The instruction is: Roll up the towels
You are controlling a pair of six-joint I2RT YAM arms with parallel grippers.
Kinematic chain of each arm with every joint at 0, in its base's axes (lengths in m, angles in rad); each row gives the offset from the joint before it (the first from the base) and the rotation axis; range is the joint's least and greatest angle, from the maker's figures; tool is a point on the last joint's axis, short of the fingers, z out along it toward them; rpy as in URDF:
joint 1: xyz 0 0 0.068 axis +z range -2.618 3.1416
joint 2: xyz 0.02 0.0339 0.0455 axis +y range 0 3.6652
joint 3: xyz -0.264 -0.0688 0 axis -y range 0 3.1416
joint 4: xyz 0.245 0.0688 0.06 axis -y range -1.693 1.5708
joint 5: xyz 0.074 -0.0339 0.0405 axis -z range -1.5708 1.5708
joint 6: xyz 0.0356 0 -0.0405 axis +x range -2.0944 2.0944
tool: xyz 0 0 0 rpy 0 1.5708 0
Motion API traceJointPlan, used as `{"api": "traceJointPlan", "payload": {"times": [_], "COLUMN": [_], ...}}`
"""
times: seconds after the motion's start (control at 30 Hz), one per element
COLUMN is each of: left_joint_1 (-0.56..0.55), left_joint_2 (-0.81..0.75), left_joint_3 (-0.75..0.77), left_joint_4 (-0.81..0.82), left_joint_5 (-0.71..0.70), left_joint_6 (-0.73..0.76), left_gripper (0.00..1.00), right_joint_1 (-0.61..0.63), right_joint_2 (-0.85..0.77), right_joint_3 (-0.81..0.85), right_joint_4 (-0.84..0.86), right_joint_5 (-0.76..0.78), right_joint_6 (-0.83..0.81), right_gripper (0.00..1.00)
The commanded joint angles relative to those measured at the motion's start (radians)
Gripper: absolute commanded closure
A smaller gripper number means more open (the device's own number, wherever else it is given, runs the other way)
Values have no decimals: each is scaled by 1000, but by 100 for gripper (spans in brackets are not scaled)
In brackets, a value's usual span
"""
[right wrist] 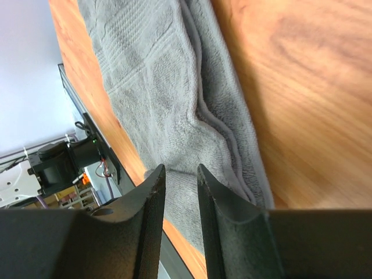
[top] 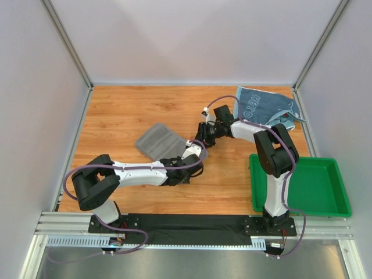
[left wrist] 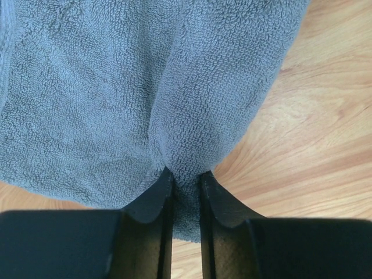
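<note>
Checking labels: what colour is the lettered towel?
Lettered towel: blue, white lettering; best in top external view.

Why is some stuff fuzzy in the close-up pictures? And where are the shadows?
Left wrist view: the grey terry towel loops are sharp, the black left gripper is soft, probably too near the lens. Right wrist view: the wooden table grain is blurry, with a dark shadow along the towel's edge. Top view: sharp, even light, faint shadows under the arms.

Bright, even light is falling from above, leaving only soft shadows on the orange wooden desk (top: 116, 110). Both wrist views are going soft at their edges.
</note>
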Motion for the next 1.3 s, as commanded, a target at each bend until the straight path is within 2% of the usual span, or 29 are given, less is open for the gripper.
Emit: {"api": "traceJointPlan", "payload": {"times": [0.0, 0.17, 0.3, 0.53, 0.83, 1.03, 1.27], "left_joint_1": [-2, 50, 115, 224, 362, 418, 475], "left_joint_2": [25, -21, -45, -55, -13, 34, 102], "left_joint_3": [-45, -25, 1, 31, -25, -55, -145], "left_joint_4": [-114, -65, -30, -12, 209, 228, 370], "left_joint_5": [127, 320, 513, 778, 1132, 1171, 1236], "left_joint_6": [-36, -43, -83, -146, -267, -347, -470], "left_gripper": [83, 88, 90, 90, 87, 87, 87], "right_joint_1": [-27, -77, -125, -143, -139, -119, -80], "right_joint_2": [-11, -115, -199, -323, -452, -494, -488], "right_joint_3": [44, 28, 1, -51, -206, -353, -467], "right_joint_4": [-57, -128, -184, -249, -185, -38, 104], "right_joint_5": [13, 51, 93, 116, 32, 1, -27], "right_joint_6": [-32, -57, -70, -80, -63, -17, 40], "right_gripper": [70, 64, 49, 43, 33, 31, 30]}}
